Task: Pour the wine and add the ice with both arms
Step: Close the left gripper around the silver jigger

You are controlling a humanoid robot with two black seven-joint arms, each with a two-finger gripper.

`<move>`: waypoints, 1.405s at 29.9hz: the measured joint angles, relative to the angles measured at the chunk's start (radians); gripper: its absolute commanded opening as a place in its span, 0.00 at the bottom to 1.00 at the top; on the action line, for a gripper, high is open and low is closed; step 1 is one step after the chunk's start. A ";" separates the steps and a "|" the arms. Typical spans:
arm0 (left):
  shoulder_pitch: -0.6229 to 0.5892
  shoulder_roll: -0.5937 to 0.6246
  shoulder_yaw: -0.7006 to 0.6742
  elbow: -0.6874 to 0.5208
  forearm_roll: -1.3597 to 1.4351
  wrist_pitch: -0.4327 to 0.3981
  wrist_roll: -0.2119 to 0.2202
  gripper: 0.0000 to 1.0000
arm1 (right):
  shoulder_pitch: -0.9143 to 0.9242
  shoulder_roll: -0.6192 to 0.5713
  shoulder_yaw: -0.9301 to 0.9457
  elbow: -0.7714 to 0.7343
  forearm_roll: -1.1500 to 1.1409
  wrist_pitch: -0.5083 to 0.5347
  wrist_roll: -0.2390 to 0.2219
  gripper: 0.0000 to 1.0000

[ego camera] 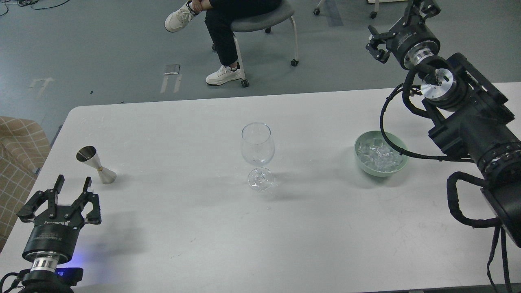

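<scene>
Steel jigger [96,164] beside open left jaws [73,185]; right jaws' [401,20] state unclear, well beyond ice [378,156].

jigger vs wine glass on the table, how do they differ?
The jigger is opaque silver metal; the wine glass is clear. The jigger is shorter and leans in this view; the glass is taller, upright. The jigger sits far left by the left gripper; the glass sits mid-table. Both look empty.

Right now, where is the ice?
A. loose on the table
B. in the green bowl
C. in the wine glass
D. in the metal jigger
B: the ice is piled in the green bowl, right of the wine glass, which looks empty.
</scene>
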 measured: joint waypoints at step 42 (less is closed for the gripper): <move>-0.442 -0.036 0.058 0.567 0.012 -0.014 0.003 0.48 | -0.012 -0.014 -0.003 -0.004 -0.001 0.000 0.000 1.00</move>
